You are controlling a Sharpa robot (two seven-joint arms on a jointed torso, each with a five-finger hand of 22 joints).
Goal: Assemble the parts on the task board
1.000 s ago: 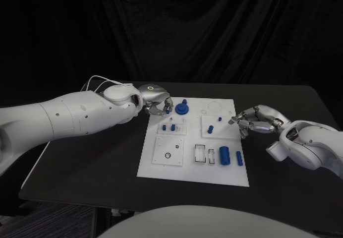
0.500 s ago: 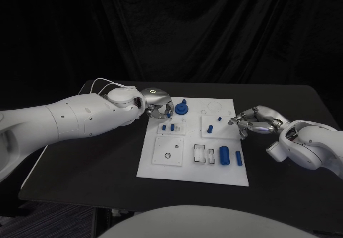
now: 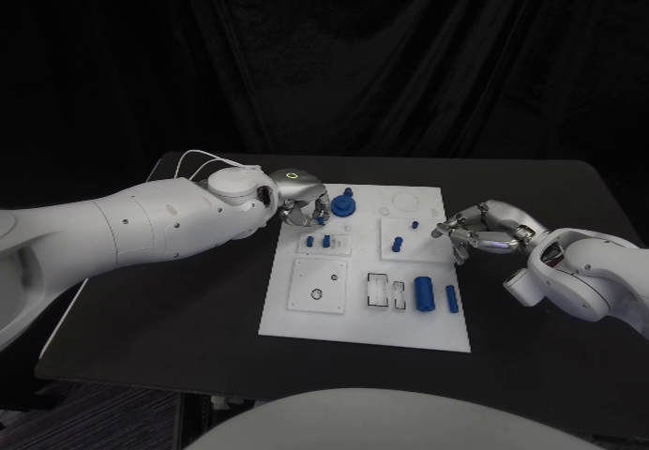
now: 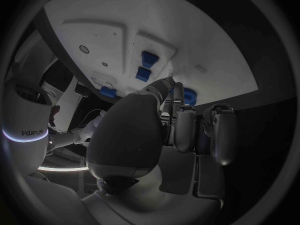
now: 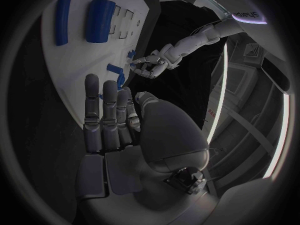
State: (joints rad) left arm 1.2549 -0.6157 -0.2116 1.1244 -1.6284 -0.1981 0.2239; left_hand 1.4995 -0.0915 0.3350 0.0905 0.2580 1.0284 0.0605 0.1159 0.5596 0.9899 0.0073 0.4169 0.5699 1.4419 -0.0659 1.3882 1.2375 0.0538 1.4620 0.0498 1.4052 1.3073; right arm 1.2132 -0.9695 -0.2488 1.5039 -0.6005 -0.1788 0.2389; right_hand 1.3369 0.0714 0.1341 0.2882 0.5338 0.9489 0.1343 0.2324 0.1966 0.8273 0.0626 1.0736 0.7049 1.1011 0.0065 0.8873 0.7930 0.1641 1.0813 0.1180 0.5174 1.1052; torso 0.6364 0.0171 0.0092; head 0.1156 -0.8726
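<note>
The task board [image 3: 300, 317] lies in the middle of the black table [image 3: 162, 309], with its long side running from the near edge to the far edge. The left hand [image 3: 303, 201] is at the far left corner of the board, and its fingers [image 4: 183, 121] are curled inward, close to each other. A small blue piece is held between these fingertips, though the palm hides the contact in the left wrist view. Two small blue pegs [image 3: 318, 242] stand in a raised white block a little nearer than this hand, apart from it. The right hand [image 3: 483, 228] is at the right edge of the board, about halfway along it, with the fingers [image 5: 106, 116] held side by side and bent, and nothing is visible between them. One small blue piece [image 3: 398, 245] stands on the block just inside that edge, near the right fingertips but not touching them. A blue cylinder [image 3: 423, 292] and a thinner blue bar [image 3: 452, 299] lie side by side close to the near right corner, well apart from both hands.
</note>
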